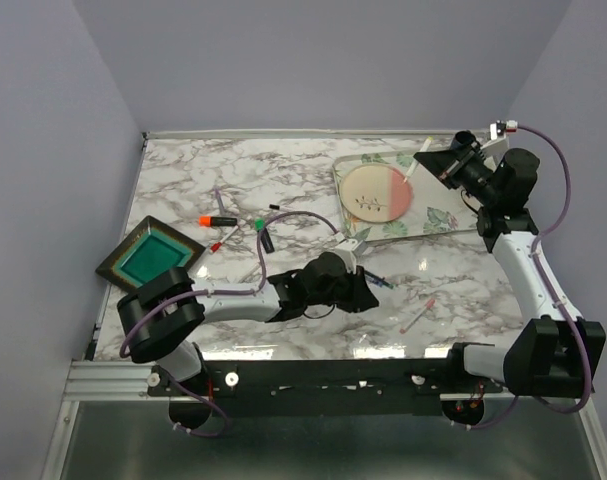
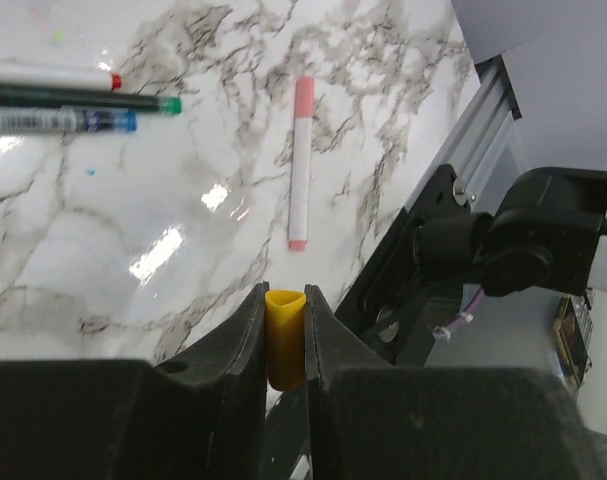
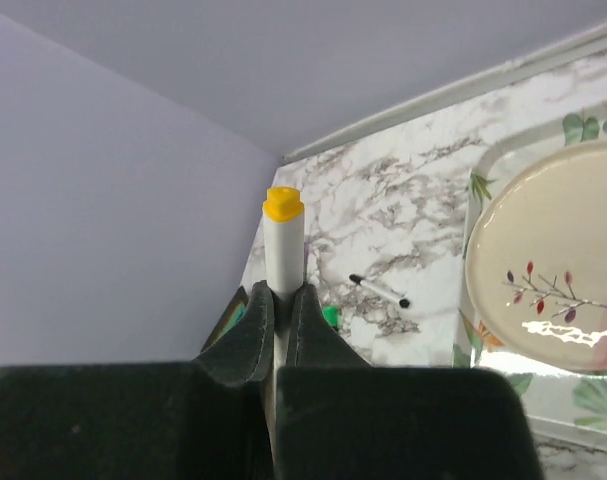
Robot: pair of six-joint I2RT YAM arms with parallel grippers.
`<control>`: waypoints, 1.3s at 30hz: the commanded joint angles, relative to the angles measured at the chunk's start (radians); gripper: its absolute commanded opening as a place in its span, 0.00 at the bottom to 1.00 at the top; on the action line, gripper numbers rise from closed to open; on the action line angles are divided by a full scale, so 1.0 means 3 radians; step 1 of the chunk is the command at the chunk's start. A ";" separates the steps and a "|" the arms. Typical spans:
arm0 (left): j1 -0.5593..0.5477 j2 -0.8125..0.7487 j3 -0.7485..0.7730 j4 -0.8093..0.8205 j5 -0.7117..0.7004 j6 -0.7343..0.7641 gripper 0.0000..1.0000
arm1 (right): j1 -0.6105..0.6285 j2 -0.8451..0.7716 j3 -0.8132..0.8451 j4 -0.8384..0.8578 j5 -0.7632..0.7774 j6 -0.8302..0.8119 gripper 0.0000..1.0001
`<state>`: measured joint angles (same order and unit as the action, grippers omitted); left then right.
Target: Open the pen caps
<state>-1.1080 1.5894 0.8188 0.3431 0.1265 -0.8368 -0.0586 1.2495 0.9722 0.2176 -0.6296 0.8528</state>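
Observation:
My left gripper sits low over the table's middle, shut on a loose yellow pen cap held between its fingers. My right gripper is raised at the back right above the plate and is shut on a white pen body with a yellow end. A pink-capped pen lies on the marble ahead of the left gripper and also shows in the top view. An orange-capped black highlighter and a green-capped one lie at the left.
A cream and pink plate rests on a leaf-patterned tray at the back right. A green dish sits at the left edge. Red-, green- and blue-ended pens lie near the left gripper. A black-ended pen lies further back.

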 commanded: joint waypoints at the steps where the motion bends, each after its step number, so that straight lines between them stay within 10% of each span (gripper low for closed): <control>1: 0.0002 -0.0510 -0.0382 0.0155 -0.0139 -0.0079 0.00 | -0.0009 -0.0003 -0.0034 -0.0019 0.0044 -0.0366 0.01; 6: 0.0002 -0.1334 -0.0934 -0.0421 -0.1013 -0.0033 0.00 | 0.0052 -0.0085 -0.0050 -0.1429 -0.0804 -0.2639 0.01; 11: 0.0063 -0.2060 -0.1205 -0.1280 -0.1749 -0.0105 0.00 | 0.0307 0.0354 0.0180 -0.2760 -0.0464 -0.4171 0.00; 19: 0.0211 -0.2628 -0.1344 -0.2391 -0.2436 -0.0365 0.00 | 0.0982 0.0738 0.0149 -0.2858 0.0340 -0.4407 0.04; 39: 0.1101 -0.2450 -0.1492 -0.2259 -0.1910 0.0023 0.19 | 0.1248 0.1316 0.0195 -0.2965 0.0780 -0.4555 0.13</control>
<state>-0.8036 0.7895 0.3386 -0.3737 -0.4904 -0.8898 0.2993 1.6104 1.0054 -0.6407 -0.4355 -0.4911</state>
